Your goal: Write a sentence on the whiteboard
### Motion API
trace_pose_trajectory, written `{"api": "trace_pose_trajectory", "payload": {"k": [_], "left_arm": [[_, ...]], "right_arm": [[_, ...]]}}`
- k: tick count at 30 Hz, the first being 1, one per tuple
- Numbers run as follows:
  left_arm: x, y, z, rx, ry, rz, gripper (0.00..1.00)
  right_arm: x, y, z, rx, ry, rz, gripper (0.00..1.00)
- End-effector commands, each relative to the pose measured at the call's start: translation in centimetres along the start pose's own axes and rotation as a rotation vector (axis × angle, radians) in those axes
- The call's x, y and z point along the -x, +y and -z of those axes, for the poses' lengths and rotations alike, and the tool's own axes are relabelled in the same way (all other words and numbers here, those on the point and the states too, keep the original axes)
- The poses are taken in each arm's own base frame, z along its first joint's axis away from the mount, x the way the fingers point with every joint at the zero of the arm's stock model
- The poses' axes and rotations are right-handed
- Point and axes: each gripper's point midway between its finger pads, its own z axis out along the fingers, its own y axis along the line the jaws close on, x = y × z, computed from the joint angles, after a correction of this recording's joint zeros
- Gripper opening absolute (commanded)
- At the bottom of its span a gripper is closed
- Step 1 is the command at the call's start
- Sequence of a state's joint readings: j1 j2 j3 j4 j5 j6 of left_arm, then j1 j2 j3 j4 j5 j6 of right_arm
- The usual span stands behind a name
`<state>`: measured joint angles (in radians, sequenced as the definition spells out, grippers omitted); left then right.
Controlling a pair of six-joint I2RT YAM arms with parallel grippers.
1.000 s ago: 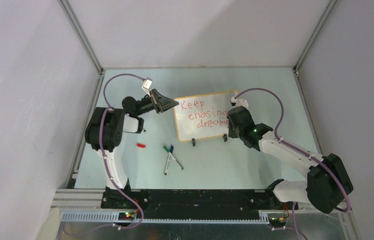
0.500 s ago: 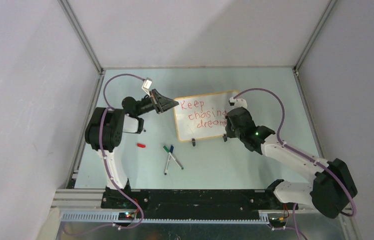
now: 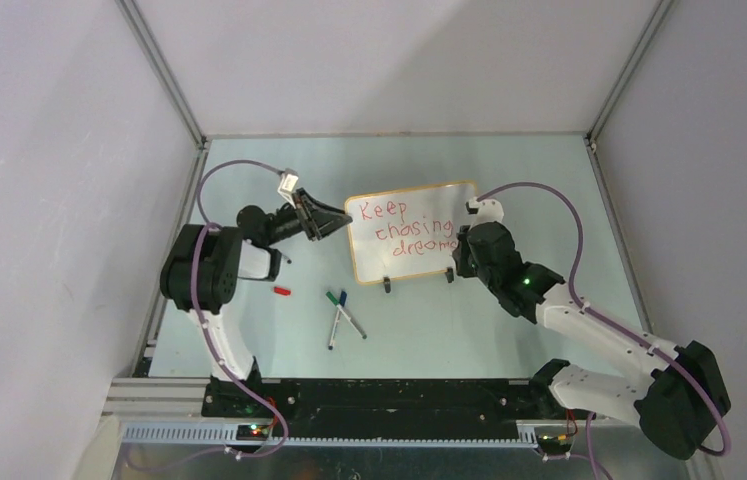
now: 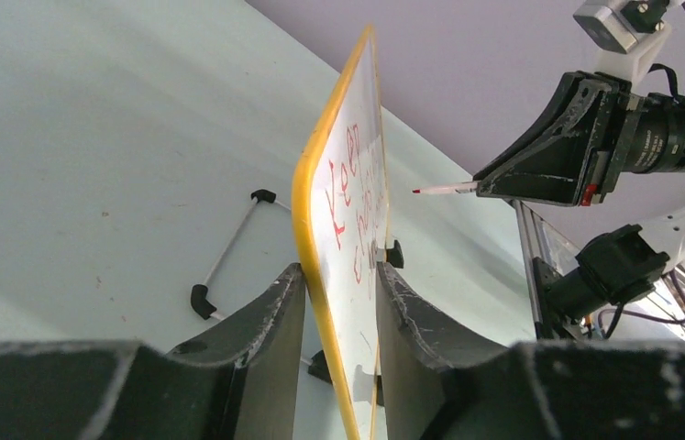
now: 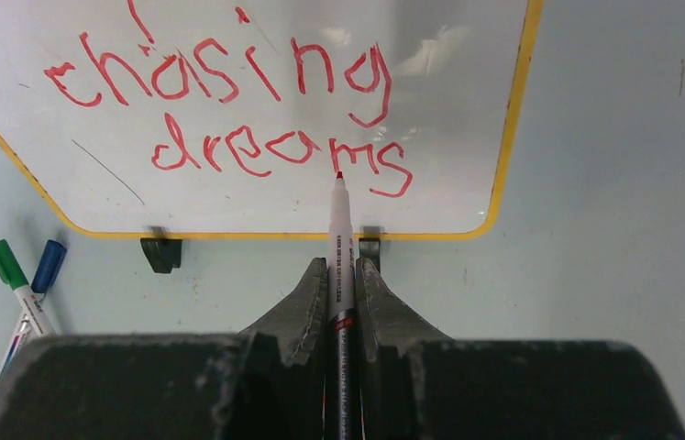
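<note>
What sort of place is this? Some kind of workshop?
Most likely a robotics lab test booth: two robot arms bolted to a table walled by plain panels in metal framing. The left gripper is letting go of a small whiteboard while the right gripper holds a red marker.

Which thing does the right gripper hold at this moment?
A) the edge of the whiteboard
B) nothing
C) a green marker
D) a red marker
D: in the right wrist view the right gripper is shut on the red marker, whose tip points at the whiteboard.
</note>
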<state>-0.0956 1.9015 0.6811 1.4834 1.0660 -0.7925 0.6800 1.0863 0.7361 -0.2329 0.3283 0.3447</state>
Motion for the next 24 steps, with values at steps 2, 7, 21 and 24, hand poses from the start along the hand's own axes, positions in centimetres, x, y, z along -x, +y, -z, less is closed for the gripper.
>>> {"api": "trace_pose_trajectory", "payload": {"k": [2,7,21,24], "left_arm": [[2.5,-1.3,0.9,0.026,-0.079,-0.174,0.38],[2.4,-1.2,2.1,0.097,-0.121,-0.203,0.63],[3.3,-2.8,5.3,0.262,-0.243,-0.325,0.99],[3.4,-3.0,7.1,0.374,-0.349,-0.201,0.99]], "right_arm": [[1.6,0.0,0.8,0.002,-0.076,-0.016,0.0],[1.8,-0.2,1.2,0.003,-0.094,-0.026,0.0],[2.1,-0.2,2.5,0.031,-0.152,-0.049,0.0],[2.2,-0.2,2.7,0.03,-0.157,-0.05,0.0]]}}
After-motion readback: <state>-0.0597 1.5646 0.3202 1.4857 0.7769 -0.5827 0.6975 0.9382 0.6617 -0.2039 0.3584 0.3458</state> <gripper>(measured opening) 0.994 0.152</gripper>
